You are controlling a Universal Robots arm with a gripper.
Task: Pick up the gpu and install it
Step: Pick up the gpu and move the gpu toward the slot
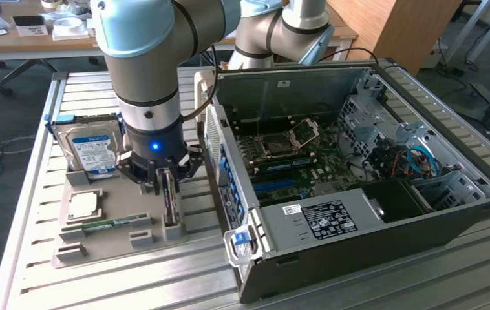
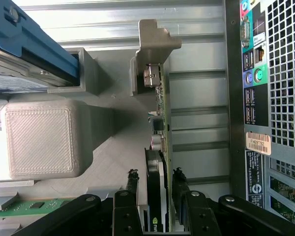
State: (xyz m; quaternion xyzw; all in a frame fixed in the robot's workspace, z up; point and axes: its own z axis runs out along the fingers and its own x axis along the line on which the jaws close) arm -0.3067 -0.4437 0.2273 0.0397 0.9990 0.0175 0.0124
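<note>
Straddling the gpu (image 2: 158,118), upright in the grey holder (image 1: 111,248) beside the computer case (image 1: 357,219), my pincer (image 2: 156,174) stands part open, gripping nothing. I judge centring matters, so both fingers meet the faces evenly.

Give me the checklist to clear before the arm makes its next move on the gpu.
1. Gripper astride the gpu, one finger on each face: ok.
2. Jaws clamped on the card: not ok, a gap shows on both sides.
3. gpu standing on edge in the gray holder: ok.
4. Hard drive and RAM stick apart from the fingers: ok.
5. Computer case side open, motherboard exposed: ok.
6. Expansion slot free of obstructions: cannot tell.
</note>
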